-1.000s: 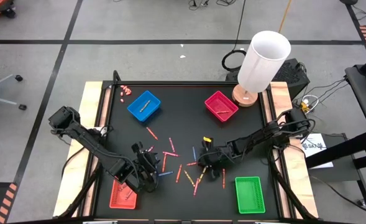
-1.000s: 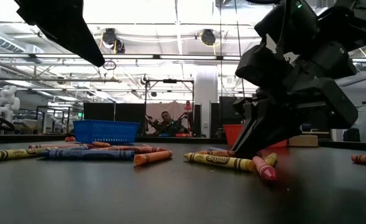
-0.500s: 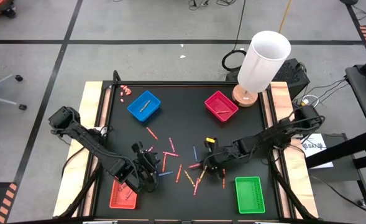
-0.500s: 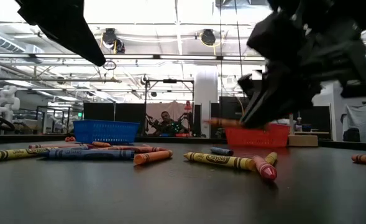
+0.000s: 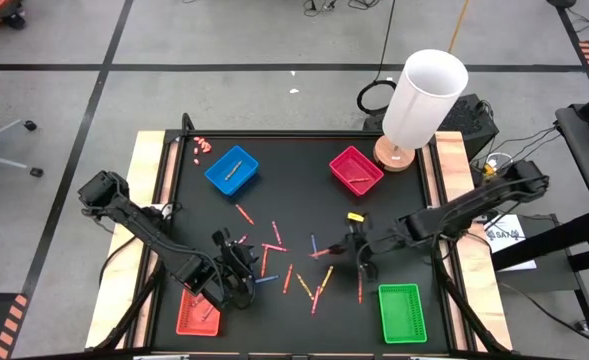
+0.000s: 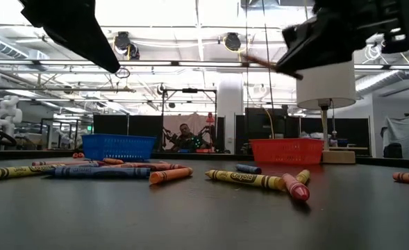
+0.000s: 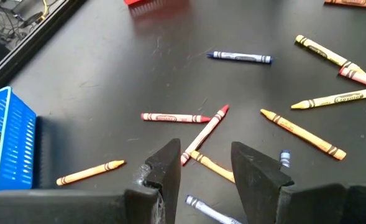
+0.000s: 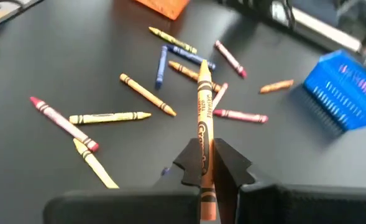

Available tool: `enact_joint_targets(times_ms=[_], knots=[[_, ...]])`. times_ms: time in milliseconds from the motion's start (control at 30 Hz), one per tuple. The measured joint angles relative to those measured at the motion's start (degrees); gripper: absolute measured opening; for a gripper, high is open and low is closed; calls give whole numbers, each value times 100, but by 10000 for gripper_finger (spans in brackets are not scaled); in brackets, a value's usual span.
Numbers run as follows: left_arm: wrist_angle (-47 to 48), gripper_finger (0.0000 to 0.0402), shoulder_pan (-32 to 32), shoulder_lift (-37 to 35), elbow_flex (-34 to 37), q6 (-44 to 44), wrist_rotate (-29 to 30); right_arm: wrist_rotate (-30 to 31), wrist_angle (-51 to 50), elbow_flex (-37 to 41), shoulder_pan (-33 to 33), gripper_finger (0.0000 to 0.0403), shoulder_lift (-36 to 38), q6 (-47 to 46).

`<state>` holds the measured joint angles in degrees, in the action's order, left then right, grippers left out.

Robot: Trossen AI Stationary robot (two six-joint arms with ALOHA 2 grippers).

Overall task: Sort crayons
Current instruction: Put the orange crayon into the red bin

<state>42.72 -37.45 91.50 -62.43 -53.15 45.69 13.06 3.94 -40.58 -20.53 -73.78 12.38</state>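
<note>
Black table point(image 5: 304, 190): right end effector point(image 8: 204, 163) raised, clamping orange crayon point(image 8: 204, 118).

The right gripper point(image 8: 202, 167) is hanging raised above the worktop, its fingers point(image 8: 231, 163) pinching an orange crayon point(image 8: 204, 121). The left gripper point(image 7: 205, 168) is hovering low, its fingers point(image 7: 166, 167) standing parted and holding nothing.

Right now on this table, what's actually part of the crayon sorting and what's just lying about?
Part of the job:
loose crayons
orange crayon in right pincer
left pincer, open

Lying about:
white lamp
pink bits
</note>
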Motion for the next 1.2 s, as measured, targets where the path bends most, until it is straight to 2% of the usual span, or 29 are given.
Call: enact_joint_targets(times_ms=[200,433,700,1000,1200], knots=[[-57,141,23,0,0,97,3,65,-533,-2,-139,0,583,1165],[-151,141,70,0,0,108,6,70,-1259,-2,-265,0,992,1729],[-153,141,70,0,0,127,4,500,-1344,-4,-323,0,1089,1693],[-151,141,70,0,0,143,-25,534,-1378,-4,-322,0,1089,1073],[-131,141,70,0,0,153,-38,1352,-1370,-4,-309,0,1089,606]])
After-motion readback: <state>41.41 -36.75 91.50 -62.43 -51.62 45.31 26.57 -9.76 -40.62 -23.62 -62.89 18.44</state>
